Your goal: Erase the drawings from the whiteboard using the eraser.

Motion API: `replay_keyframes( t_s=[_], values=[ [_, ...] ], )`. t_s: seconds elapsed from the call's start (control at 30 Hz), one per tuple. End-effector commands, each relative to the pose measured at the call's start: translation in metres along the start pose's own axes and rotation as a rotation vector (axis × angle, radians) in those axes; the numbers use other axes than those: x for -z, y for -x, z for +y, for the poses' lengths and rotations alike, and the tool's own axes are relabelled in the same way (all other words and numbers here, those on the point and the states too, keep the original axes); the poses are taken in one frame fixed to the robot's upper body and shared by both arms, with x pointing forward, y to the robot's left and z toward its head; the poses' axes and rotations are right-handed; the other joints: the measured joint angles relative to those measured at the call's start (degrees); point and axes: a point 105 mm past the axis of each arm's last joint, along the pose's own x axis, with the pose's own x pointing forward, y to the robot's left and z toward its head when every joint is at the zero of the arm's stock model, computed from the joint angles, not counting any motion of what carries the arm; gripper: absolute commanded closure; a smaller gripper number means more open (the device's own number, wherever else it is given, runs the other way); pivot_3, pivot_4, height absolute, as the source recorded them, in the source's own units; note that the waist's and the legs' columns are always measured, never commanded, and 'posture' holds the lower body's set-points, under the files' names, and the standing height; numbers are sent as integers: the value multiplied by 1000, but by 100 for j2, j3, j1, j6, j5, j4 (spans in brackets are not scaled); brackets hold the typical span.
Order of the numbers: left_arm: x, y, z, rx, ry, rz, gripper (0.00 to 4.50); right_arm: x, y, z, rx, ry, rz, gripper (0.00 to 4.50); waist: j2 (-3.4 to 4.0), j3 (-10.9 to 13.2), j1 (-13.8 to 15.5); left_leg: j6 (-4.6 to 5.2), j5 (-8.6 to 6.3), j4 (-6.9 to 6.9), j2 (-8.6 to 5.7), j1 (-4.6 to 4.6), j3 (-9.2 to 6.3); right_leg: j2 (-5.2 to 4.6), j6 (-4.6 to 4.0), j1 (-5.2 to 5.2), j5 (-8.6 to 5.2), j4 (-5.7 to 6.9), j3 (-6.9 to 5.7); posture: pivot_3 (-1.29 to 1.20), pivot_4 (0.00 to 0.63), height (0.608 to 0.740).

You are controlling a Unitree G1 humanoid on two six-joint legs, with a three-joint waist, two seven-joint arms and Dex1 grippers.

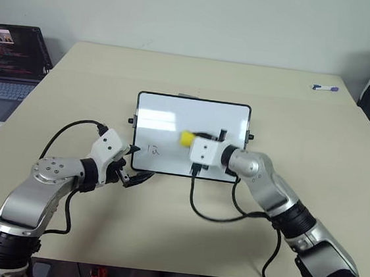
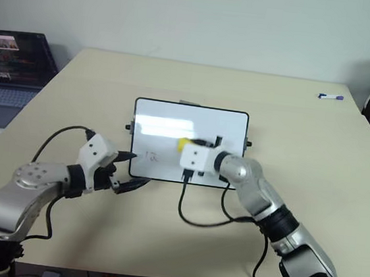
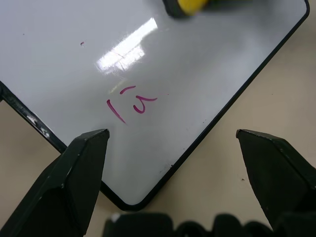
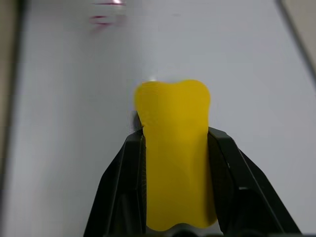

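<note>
Gripping the yellow eraser (image 4: pixel 174 153), the right tool (image 1: pixel 191 139) hung over the whiteboard (image 1: pixel 174 114). Pink drawings (image 3: pixel 129 103) there resembled "12". The left tool (image 1: pixel 132 166), spread wide, waited by the board's near corner.

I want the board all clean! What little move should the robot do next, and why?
Probably slide the right gripper, shut on the yellow eraser, toward the pink scribble near the whiteboard's near-left corner, since that mark remains and the eraser sits mid-board beside it.

Beige table (image 1: pixel 161 242), open laptop (image 1: pixel 10 67) off its left edge, marker pen (image 1: pixel 325 88) near far right corner
</note>
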Motion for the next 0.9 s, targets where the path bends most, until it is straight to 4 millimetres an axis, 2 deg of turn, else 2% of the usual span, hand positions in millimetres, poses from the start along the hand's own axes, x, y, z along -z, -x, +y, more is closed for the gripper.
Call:
replay_keyframes(
  t_s=[0.03,0.1,0.17,0.27,0.4,0.5,0.67,0.9],
  values=[
    [-6,9,5,-33,-35,-19,0,-1,12,-30,134,-68,0,3204,1,1,-11,0,0,1,0,1,2,0,0,0,0,1,2,0,150,740],
    [-3,16,8,-39,-33,-10,0,-8,27,-47,183,-232,-60,3213,-1,3,-5,-1,0,2,1,0,2,0,0,0,0,0,2,0,150,740],
    [-2,23,11,-41,-34,-7,0,-18,44,-48,157,-401,-142,3213,-1,4,2,-2,0,0,3,-7,-3,0,-1,-3,0,-1,-1,0,150,740],
    [4,31,14,-48,-26,-4,0,-24,70,-29,46,-563,-187,3213,-1,3,34,-5,-4,-9,3,-14,-11,-1,-5,-4,-3,-12,-8,0,150,740],
    [15,37,13,-53,-10,9,0,-23,93,0,-75,-613,-155,3213,2,7,26,-9,-9,-11,3,-17,-8,-4,-6,-4,-6,-22,-7,0,150,740],
    [23,41,4,-16,-2,32,0,-17,104,21,-141,-603,-97,3213,2,8,23,-9,-9,-10,4,-13,-8,-5,-8,-3,-8,-20,-7,0,150,740],
    [25,41,3,-18,-3,41,0,-11,99,36,-196,-482,-36,3213,0,9,7,-7,-7,-9,7,-3,-5,-1,9,-3,-31,-14,-9,0,150,740],
    [26,43,0,-23,3,47,0,-20,84,31,-193,-450,-76,3213,-2,9,7,-9,-8,-10,5,-8,-2,-1,-1,-4,-26,-12,-5,0,150,740]
  ],
)
